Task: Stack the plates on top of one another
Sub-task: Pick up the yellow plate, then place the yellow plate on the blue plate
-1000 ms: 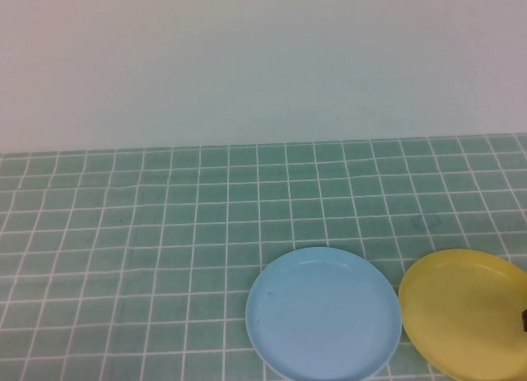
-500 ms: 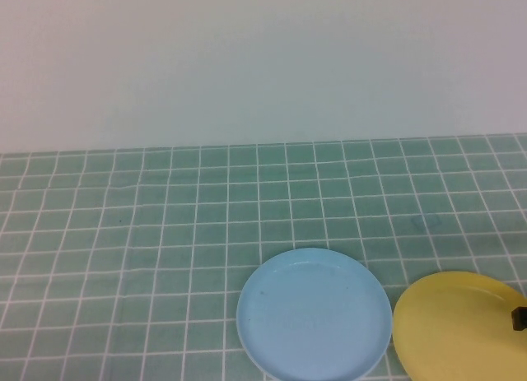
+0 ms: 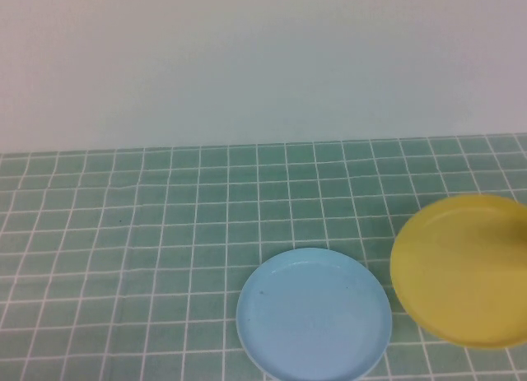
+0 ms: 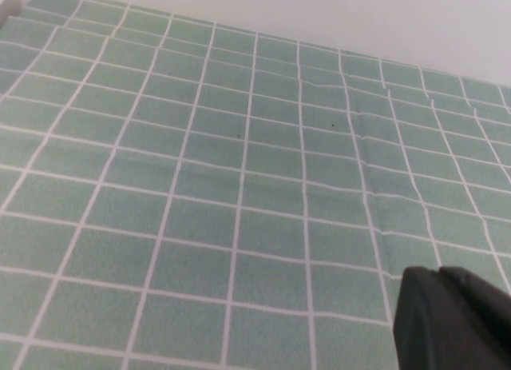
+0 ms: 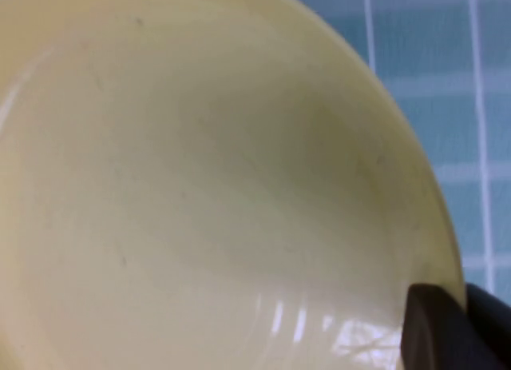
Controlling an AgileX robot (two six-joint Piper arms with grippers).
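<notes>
Two of the plates show in the high view. The light blue plate (image 3: pixel 313 315) lies flat on the green tiled cloth near the front edge. To its right the yellow plate (image 3: pixel 461 270) is lifted off the cloth and tilted. It fills the right wrist view as yellow plate (image 5: pixel 200 186), and my right gripper (image 5: pixel 461 296) is shut on its rim, one dark finger inside and one outside. My left gripper (image 4: pixel 441 271) is shut and holds nothing, hovering over bare cloth away from both plates. Neither gripper shows in the high view.
The green tiled cloth (image 3: pixel 123 233) covers the table up to a plain white wall (image 3: pixel 247 60) at the back. The cloth has a few shallow creases (image 4: pixel 359 146).
My right gripper has shut on the yellow plate's rim and raised it, so the plate now sits higher and tilted. The blue plate slid slightly left a second ago.
</notes>
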